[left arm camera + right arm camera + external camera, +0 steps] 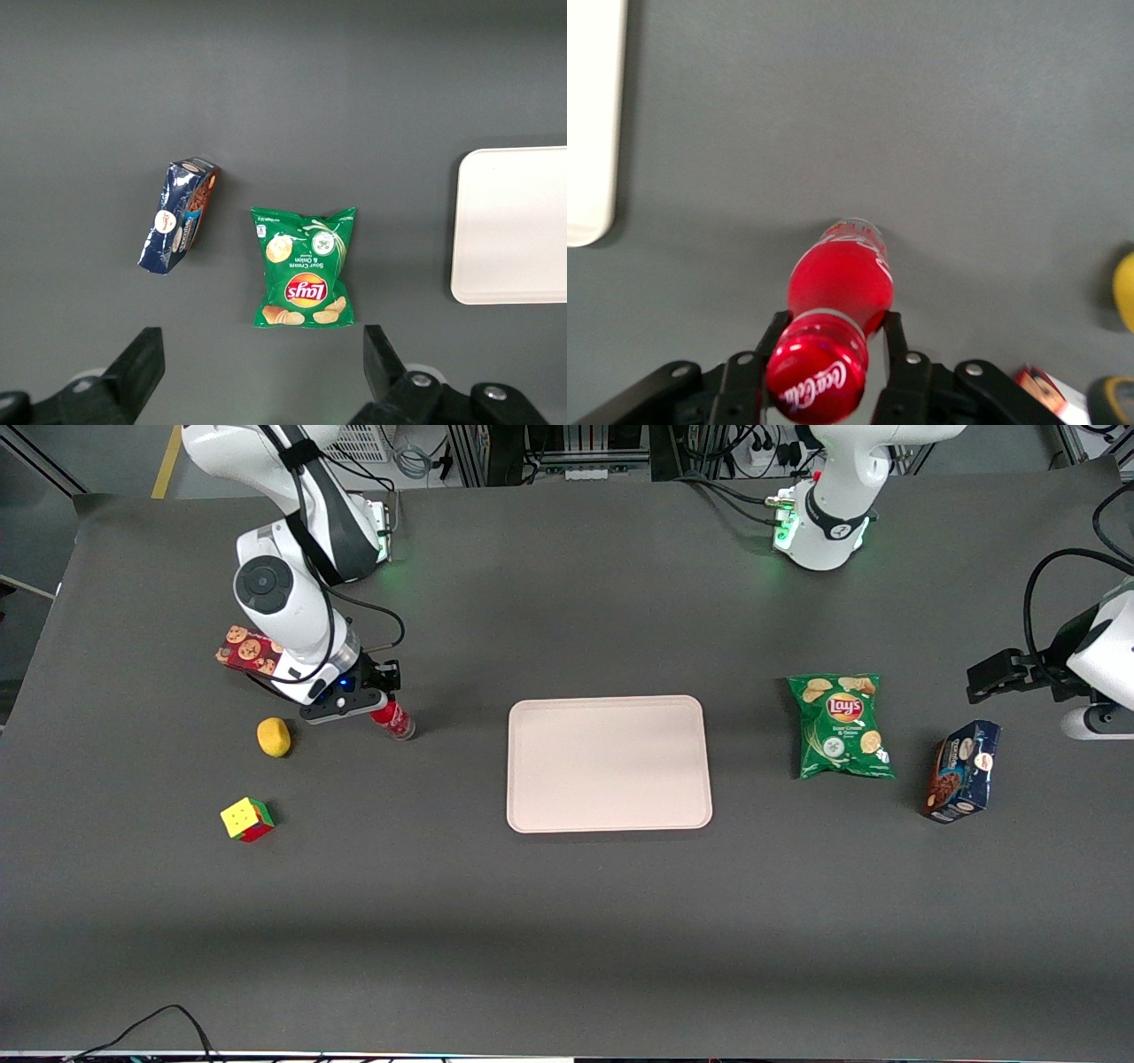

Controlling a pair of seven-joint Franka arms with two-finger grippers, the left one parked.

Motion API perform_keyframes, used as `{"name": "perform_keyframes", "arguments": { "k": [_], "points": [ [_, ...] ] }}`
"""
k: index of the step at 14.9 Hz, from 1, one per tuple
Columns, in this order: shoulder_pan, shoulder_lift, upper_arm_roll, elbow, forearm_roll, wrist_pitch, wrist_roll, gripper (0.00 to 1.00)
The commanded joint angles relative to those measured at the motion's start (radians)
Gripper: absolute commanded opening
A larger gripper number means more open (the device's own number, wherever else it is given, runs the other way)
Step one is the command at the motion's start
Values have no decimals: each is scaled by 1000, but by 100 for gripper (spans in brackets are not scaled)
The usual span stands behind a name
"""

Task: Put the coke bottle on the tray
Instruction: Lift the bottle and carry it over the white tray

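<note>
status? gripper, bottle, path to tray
Gripper shut on coke bottle, bottle held above table. Tray empty, toward parked arm's end. Nothing between them.

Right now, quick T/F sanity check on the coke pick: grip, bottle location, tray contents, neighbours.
1. The gripper is closed on the coke bottle just below its cap. True.
2. The coke bottle already stands on the tray. False: it is held above the table, beside the tray toward the working arm's end.
3. The tray holds nothing. True.
4. The chips bag lies on the tray. False: it lies on the table toward the parked arm's end.
5. A yellow ball sits near the gripper. True.
</note>
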Motion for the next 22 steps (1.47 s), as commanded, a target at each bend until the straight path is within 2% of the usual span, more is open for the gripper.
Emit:
{"name": "perform_keyframes", "arguments": {
  "k": [1,5,9,11,13,16,22],
  "points": [
    [-3,-33,3,222,1,-259,-24,0],
    [-3,-15,0,480,12,-483,-4,0],
    [17,-10,3,543,15,-501,-1,0],
    [107,16,-4,589,29,-501,92,0],
    [231,48,-36,637,49,-496,224,0],
    [432,129,-147,732,76,-482,389,0],
    [453,367,-124,775,75,-243,459,0]
  ]
}}
